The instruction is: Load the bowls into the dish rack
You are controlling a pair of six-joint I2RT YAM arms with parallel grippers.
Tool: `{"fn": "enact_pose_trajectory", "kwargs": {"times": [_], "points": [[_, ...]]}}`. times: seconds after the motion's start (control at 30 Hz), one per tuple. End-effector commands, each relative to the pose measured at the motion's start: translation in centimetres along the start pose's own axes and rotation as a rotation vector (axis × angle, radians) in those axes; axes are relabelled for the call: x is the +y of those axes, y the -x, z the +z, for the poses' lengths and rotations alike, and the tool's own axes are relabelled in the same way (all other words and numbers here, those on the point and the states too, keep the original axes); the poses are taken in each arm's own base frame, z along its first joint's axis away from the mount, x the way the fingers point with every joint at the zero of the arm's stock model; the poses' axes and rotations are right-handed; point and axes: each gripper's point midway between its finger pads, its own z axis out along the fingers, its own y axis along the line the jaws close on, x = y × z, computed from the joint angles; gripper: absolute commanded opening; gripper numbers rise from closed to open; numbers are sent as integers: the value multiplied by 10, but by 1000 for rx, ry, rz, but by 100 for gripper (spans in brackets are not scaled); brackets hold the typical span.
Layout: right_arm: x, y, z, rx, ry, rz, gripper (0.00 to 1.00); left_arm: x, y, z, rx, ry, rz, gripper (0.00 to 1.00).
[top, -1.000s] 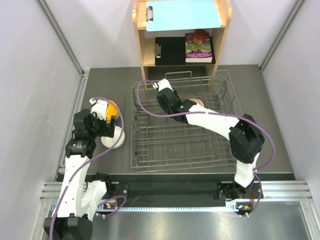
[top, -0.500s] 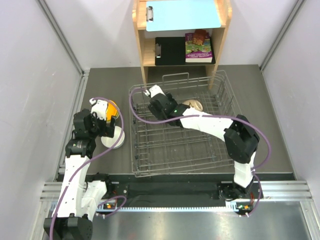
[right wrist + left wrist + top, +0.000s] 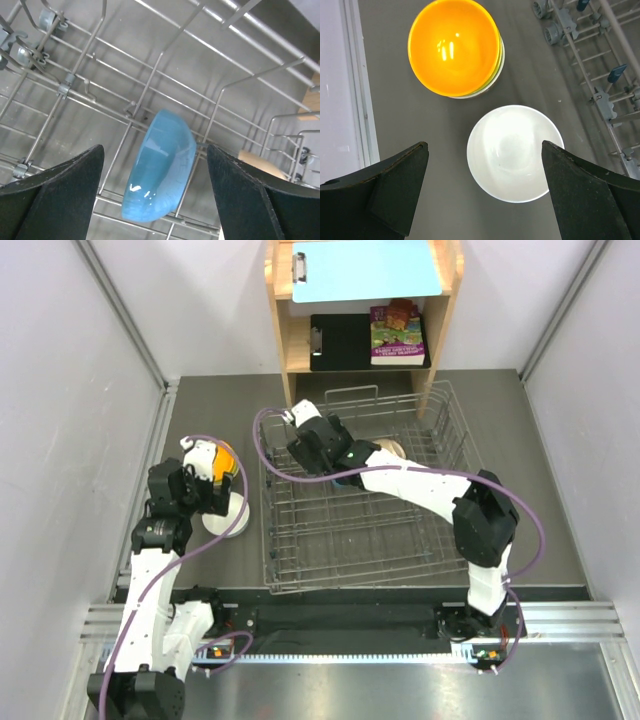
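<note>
The blue bowl [image 3: 160,172] stands on its edge between the wires of the dish rack [image 3: 150,85], and my right gripper [image 3: 155,147] hangs open above it, both fingers apart from it. A beige bowl [image 3: 260,162] sits further along the rack [image 3: 350,575], seen from above as a beige bowl [image 3: 388,447] beside the right gripper [image 3: 312,440]. Left of the rack, my left gripper [image 3: 484,145] is wide open over the white bowl [image 3: 515,152] on the table. The orange bowl [image 3: 454,46] tops a stack with a lime green rim under it.
A wooden shelf unit [image 3: 360,310] with a blue clipboard stands just behind the rack. Grey walls and a metal rail [image 3: 355,85] close in the table on the left. The rack's prongs and clips [image 3: 600,75] lie right of the white bowl.
My right gripper has opened and let go of the blue bowl, shifting left toward the rack's back left corner. The left arm has not moved.
</note>
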Motion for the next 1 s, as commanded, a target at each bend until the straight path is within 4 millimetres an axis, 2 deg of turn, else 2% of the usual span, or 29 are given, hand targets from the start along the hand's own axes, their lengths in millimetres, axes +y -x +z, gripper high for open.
{"fn": "enact_pose_trajectory", "kwargs": {"times": [0.0,0.2,0.43,0.77,0.97], "points": [[-18,56,-37,-137,-3,32,84,2,-9,13,26,-3,32,99],[-44,75,-59,-205,-43,63,85,11,-35,32,112,43,51,99],[-66,79,-70,-230,-53,96,85,22,-55,41,209,98,60,99],[-90,86,-89,-273,-53,139,85,1,-93,58,311,-38,81,99],[-103,85,-95,-288,-56,165,85,-3,-108,66,355,-87,68,93]]}}
